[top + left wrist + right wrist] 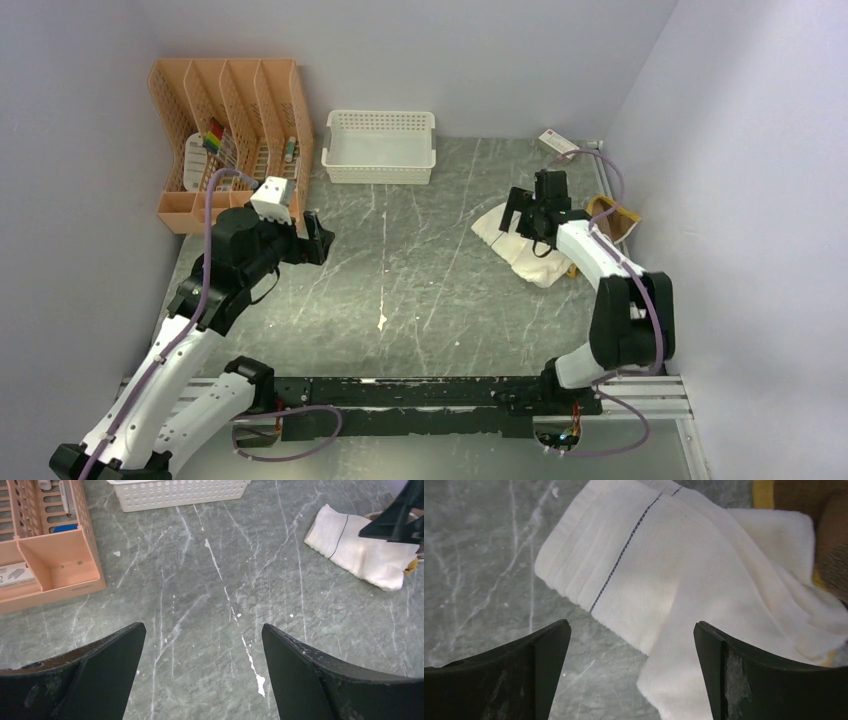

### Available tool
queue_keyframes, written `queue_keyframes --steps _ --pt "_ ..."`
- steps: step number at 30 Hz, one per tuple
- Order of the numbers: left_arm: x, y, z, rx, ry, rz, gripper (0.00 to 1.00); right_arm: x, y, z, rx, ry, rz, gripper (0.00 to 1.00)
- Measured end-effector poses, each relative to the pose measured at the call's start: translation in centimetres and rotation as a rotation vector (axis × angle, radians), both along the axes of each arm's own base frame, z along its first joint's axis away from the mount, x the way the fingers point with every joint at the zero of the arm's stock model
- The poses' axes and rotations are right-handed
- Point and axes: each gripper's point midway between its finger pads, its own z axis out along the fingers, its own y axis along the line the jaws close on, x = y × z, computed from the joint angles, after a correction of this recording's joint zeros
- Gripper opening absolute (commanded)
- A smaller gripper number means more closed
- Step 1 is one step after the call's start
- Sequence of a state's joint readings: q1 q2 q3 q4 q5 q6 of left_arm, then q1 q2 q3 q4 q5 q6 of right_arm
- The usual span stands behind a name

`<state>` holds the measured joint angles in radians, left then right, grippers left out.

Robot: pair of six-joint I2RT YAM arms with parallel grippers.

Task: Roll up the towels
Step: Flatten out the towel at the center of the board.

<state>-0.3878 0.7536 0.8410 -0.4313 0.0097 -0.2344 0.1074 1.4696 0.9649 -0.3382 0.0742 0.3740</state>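
The white towel (525,250) lies crumpled at the right of the table, its thin dark stripe near the far end, and it also shows in the left wrist view (357,547). A brown fabric basket with mustard-yellow trim lies partly under it, toward the right wall. My right gripper (527,207) hovers open just above the white towel (684,570), whose near folded edge lies between the fingers, and nothing is gripped. A corner of the brown basket (809,510) shows at top right. My left gripper (320,238) is open over bare table (203,626) at the left, far from the white towel.
A white lattice basket (380,145) stands at the back centre. An orange desk organiser (225,130) with small items fills the back left corner. A small white box (558,142) lies at the back right. Walls close in on the left, back and right.
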Motion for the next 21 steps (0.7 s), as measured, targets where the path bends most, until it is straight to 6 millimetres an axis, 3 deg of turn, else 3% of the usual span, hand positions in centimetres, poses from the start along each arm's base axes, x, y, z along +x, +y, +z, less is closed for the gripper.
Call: queue_keyframes --steps 6,8,10,11,14,17,19,21 --pt "-0.1 -0.4 -0.3 -0.017 0.016 -0.035 0.99 0.8 0.2 -5.1 -0.020 0.101 0.035 0.66" --pt "-0.2 -0.8 -0.5 -0.021 0.025 -0.054 0.99 0.6 0.5 -6.2 -0.026 0.131 0.055 0.46" --pt "-0.1 -1.1 -0.9 -0.021 0.041 -0.068 0.99 0.6 0.8 -6.6 -0.041 0.143 0.084 0.10" --pt "-0.1 -1.2 -1.0 -0.020 0.047 -0.072 0.99 0.9 1.2 -6.5 -0.049 0.137 0.100 0.00" --pt "0.0 -1.2 -1.1 -0.020 0.052 -0.074 0.99 2.3 2.9 -4.9 -0.057 0.089 0.147 0.00" --pt "0.0 -1.1 -1.1 -0.023 0.051 -0.065 0.99 3.9 6.3 -3.0 -0.073 0.031 0.215 0.00" --pt "0.2 -0.8 -1.2 -0.023 0.057 -0.040 0.99 5.2 10.1 -1.3 -0.097 -0.013 0.284 0.00" --pt "0.4 -0.4 -1.5 -0.023 0.071 -0.004 0.99 6.4 15.2 1.1 -0.104 -0.071 0.370 0.00"
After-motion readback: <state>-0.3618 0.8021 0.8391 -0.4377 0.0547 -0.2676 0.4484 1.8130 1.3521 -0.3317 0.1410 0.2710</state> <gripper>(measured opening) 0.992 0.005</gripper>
